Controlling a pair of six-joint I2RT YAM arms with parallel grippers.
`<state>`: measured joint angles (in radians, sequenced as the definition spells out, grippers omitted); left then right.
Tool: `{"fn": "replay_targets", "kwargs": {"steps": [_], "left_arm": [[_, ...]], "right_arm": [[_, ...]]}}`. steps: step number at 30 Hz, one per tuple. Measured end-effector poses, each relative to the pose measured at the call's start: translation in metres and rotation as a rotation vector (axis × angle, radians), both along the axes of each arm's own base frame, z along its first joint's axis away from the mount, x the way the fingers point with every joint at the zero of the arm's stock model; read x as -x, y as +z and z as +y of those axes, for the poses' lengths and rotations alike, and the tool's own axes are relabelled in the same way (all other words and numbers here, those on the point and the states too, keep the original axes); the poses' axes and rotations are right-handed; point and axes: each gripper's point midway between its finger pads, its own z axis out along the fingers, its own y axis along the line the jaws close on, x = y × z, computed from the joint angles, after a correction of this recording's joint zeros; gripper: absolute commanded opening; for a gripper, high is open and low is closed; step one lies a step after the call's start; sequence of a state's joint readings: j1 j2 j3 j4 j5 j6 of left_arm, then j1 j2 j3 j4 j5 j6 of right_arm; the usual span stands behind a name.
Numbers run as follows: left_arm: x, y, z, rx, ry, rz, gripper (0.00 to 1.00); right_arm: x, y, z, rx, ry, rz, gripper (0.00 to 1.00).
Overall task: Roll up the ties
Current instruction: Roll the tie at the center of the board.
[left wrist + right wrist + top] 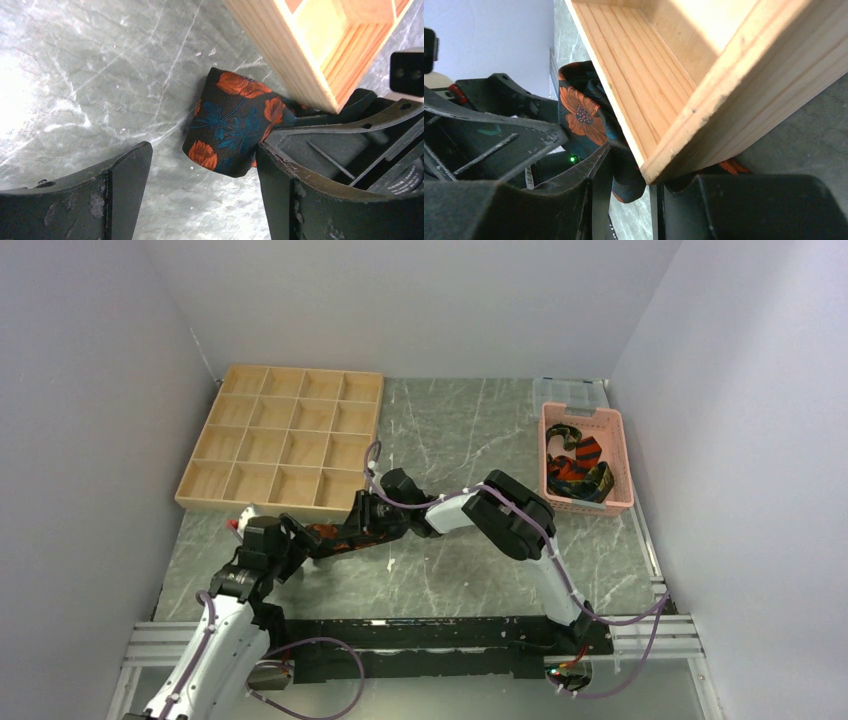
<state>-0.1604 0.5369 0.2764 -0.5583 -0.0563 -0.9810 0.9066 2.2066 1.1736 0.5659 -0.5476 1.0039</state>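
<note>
The left gripper (202,152) stood released, its fingers spread wide over the marble table (75,75). Just ahead of their tips lay the rolled tie (232,125), black with orange flowers and teal leaves, closer to one finger than the other. The corner of the wooden tray (300,55) sat right beyond the roll. Only this view showed the roll's whole face.

From its own wrist, the right gripper (629,180) had tie fabric running down between its narrowed fingers. One finger was against the cloth and a sliver of table showed beside the other. The tray corner loomed directly in front and hid the rest, so I could not tell whether it was clenched on the cloth.

Only the overhead view showed both grippers nose to nose at the tray's near edge. There the tie was just a dark scrap between them. It alone showed the pink basket (583,412), well to the right of the right gripper, holding more ties (580,465).
</note>
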Motion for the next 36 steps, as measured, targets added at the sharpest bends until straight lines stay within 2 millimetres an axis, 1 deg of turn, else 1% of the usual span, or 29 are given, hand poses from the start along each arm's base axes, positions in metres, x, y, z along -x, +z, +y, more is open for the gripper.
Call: {"fn": "replay_targets", "kwargs": {"steps": [4,8,9,11,14,15,16,21,24,29,36], "left_arm": [[-0.005,0.007,0.004,-0.022,0.012,-0.012,0.79],[-0.009,0.007,0.002,-0.046,-0.034,0.009,0.80],[-0.010,0.006,0.000,-0.050,-0.050,0.018,0.78],[-0.012,0.005,-0.003,-0.054,-0.081,0.042,0.75],[-0.015,0.000,-0.007,-0.053,-0.116,0.069,0.68],[-0.015,-0.002,-0.009,-0.052,-0.127,0.077,0.62],[-0.015,-0.002,-0.010,-0.051,-0.136,0.079,0.59],[-0.020,-0.003,-0.017,-0.041,-0.183,0.068,0.52],[-0.022,-0.005,-0.018,-0.043,-0.204,0.069,0.53],[-0.022,-0.005,-0.016,-0.057,-0.207,0.083,0.61],[-0.021,-0.002,-0.005,-0.098,-0.157,0.088,0.63]], "right_arm": [[-0.002,-0.002,0.000,0.016,-0.007,-0.006,0.34],[-0.004,-0.003,0.001,0.031,-0.013,-0.017,0.34],[-0.004,-0.003,0.001,0.034,-0.014,-0.020,0.34],[-0.004,-0.003,0.001,0.040,-0.018,-0.027,0.34],[-0.004,-0.003,0.001,0.045,-0.020,-0.036,0.34],[-0.004,-0.003,0.001,0.045,-0.019,-0.037,0.34],[-0.004,-0.003,0.001,0.045,-0.019,-0.037,0.34],[-0.005,-0.003,0.000,0.046,-0.022,-0.043,0.34],[-0.005,-0.003,0.000,0.048,-0.021,-0.047,0.34],[-0.005,-0.003,0.000,0.049,-0.020,-0.050,0.34],[-0.005,-0.003,0.000,0.053,-0.025,-0.065,0.34]]}}
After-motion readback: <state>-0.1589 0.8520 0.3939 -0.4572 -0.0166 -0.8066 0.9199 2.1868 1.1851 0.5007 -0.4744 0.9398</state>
